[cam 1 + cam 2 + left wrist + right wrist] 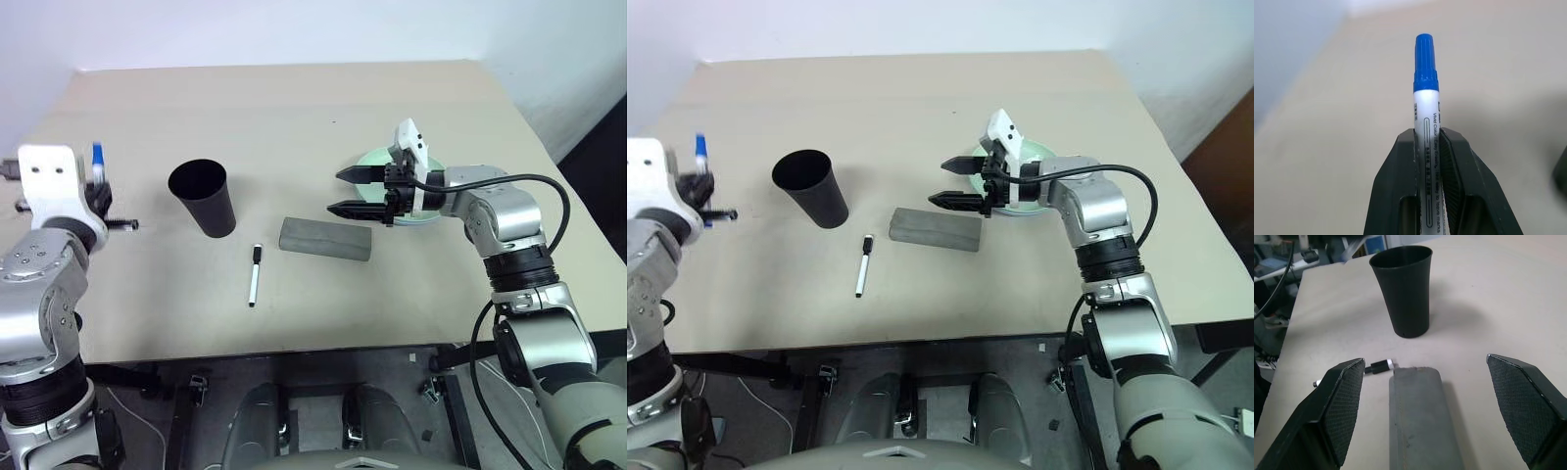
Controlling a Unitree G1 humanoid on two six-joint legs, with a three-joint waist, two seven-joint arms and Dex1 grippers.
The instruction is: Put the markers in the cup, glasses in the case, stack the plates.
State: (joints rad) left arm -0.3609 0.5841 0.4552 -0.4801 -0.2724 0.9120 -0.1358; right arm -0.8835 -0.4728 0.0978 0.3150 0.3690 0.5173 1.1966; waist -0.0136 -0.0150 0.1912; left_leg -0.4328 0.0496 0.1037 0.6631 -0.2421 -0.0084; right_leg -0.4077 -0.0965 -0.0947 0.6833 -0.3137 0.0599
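Blue-capped marker (1426, 122) upright, left pincer (1428, 147) clamped

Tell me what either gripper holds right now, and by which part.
The left gripper holds the blue-capped marker by its white barrel, cap end sticking out past the fingers. The right gripper is open and holds nothing.

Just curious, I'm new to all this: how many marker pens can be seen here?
2. The blue-capped marker is clamped in the left end effector, off the table. The black-capped marker lies on the table between the black cup and grey case.
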